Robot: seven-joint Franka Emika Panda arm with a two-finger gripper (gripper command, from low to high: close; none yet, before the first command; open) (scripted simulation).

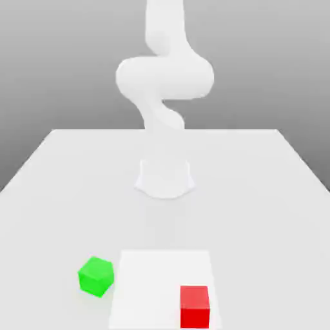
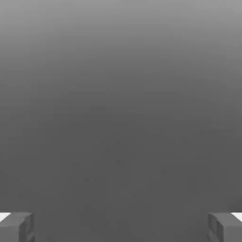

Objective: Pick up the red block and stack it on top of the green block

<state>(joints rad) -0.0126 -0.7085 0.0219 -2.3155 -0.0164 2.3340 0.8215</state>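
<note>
The room behind is plain gray, darker low down and lighter high up. In front of it is a big, pale table [image 1: 258, 180]. A flat white square [image 1: 155, 283] lies on the table, near its front edge in the exterior view. The red block [image 1: 194, 306] sits on this white square, close to the side at the exterior view's right. The green block [image 1: 96, 276] sits on the table, just beside the white square at the exterior view's left. It is turned so that a corner points to the front. The two blocks are apart, with part of the white square between them. The white robot arm [image 1: 165, 77] stands up from its round foot [image 1: 165, 179], farther back on the table. In the hand view, the gripper [image 2: 121, 228] has its jaws wide apart, with nothing held between them.
</note>
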